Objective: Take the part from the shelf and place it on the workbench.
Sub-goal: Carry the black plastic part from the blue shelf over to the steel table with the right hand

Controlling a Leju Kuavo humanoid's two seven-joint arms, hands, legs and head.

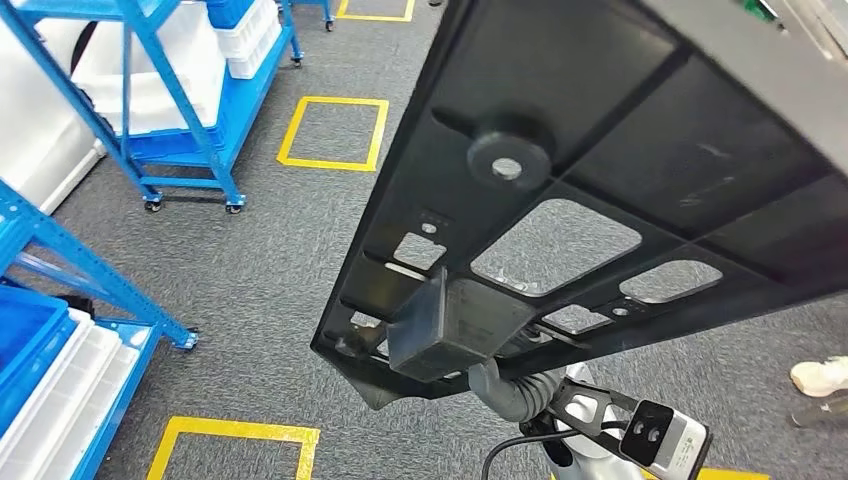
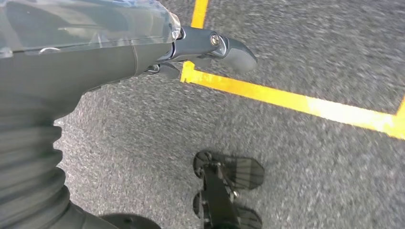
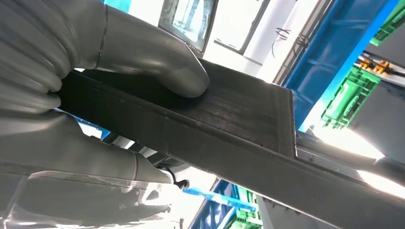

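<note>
Black part (image 1: 640,170) fills the head view, clamped by right hand (image 3: 95,95) fingers; left hand (image 2: 143,52) empty.

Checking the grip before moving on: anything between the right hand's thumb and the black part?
Nothing: in the right wrist view the thumb presses directly on the black part.

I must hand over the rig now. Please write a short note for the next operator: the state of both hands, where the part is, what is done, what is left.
Right hand: grips the edge of the black part, thumb on top.
Left hand: holds nothing, hangs above the grey floor.
Part: off the shelf, carried high and tilted in front of the head camera.
Done: pick-up.
Left: bring it to the workbench and set it down.
</note>
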